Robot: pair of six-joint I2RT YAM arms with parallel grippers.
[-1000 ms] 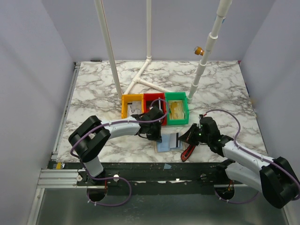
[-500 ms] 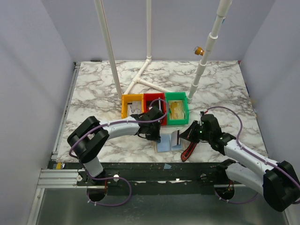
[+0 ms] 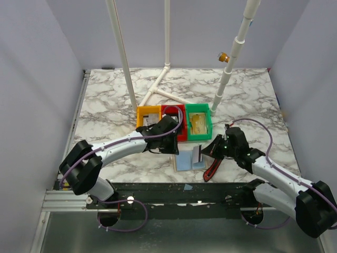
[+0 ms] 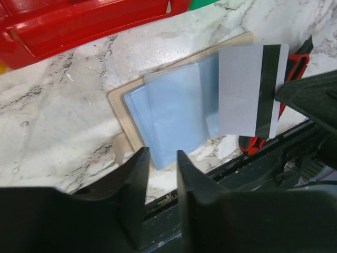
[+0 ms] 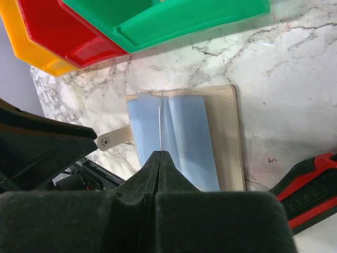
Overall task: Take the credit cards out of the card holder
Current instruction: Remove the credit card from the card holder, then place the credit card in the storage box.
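The marble bench carries everything. Beyond both sets of fingers a yellow bin, a red bin and a green bin stand in a row. The card holder lies open and flat on the bench, blue-grey pockets up, just ahead of the left fingers and directly beneath the right fingers. A red-and-black tool lies beside the holder, off to one side of the right fingers. The right fingers are pressed shut on one edge of a credit card, grey with a black stripe, held upright over the pockets; whether it touches them I cannot tell. The left fingers stand a narrow gap apart, gripping nothing. The holder's small strap tab points toward them.
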